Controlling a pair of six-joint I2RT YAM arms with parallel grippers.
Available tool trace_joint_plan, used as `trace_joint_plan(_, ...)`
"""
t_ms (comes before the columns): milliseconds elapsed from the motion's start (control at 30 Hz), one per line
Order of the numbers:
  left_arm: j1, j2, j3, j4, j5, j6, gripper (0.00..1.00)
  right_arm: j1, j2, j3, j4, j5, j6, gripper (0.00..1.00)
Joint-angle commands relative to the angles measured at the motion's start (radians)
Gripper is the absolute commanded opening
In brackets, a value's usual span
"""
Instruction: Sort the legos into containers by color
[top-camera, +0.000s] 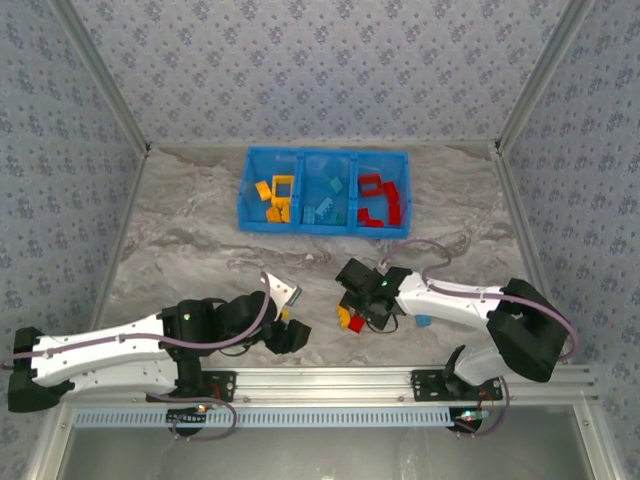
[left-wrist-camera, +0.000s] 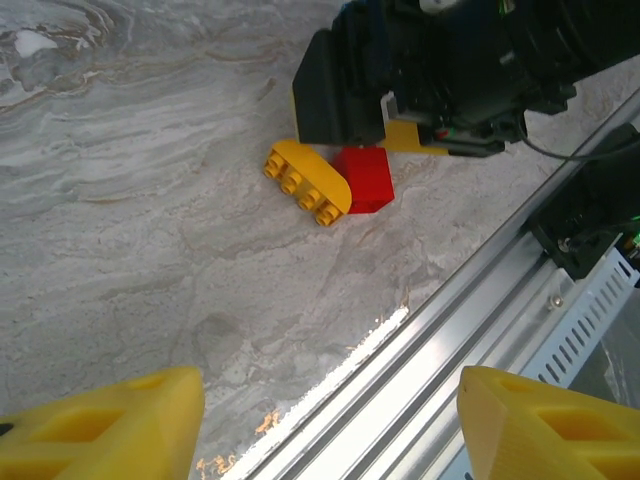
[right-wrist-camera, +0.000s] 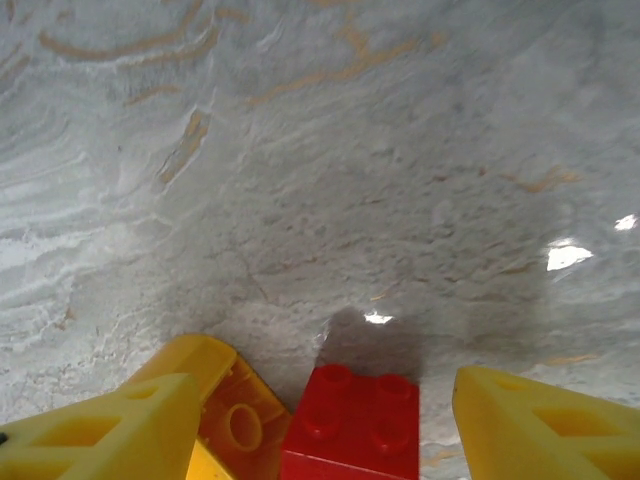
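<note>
Two loose legos lie touching near the table's front edge: a yellow curved brick and a red square brick, seen from above as a yellow and red pair. My right gripper is open and low over them. The red brick lies between its fingers and the yellow one sits against the left finger. My left gripper is open and holds nothing, a short way left of the pair. The blue container at the back holds yellow, light blue and red bricks in separate compartments.
A light blue brick lies on the table under the right arm. The aluminium rail runs along the table's front edge, close under my left gripper. The right arm's black wrist looms over the two bricks.
</note>
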Motion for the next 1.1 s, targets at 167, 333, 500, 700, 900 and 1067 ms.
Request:
trace_joint_plan(167,-0.008,0.011,0.043,0.007,-0.054,0.000,0.68,0.025,0.008,-0.048,0.000,-0.025,0.056,0.65)
trace_joint_plan(333,-0.007,0.014,0.049,0.004,-0.061,0.000,0.68,0.043,0.007,-0.058,0.015,-0.026,0.071,0.61)
trace_joint_plan(500,-0.007,0.034,0.064,0.005,-0.063,0.001,0.68,0.042,0.002,-0.054,0.017,-0.013,0.079,0.46)
trace_joint_plan(700,-0.008,0.075,0.090,0.042,-0.062,-0.008,0.68,0.022,-0.025,0.005,-0.105,0.055,0.017,0.26)
trace_joint_plan(900,0.030,0.161,0.270,0.016,-0.142,-0.009,0.71,-0.131,-0.138,0.201,-0.333,0.217,-0.285,0.24)
trace_joint_plan(1067,0.205,0.235,0.394,0.044,-0.025,-0.010,0.72,-0.369,-0.090,0.390,-0.276,0.206,-0.660,0.25)
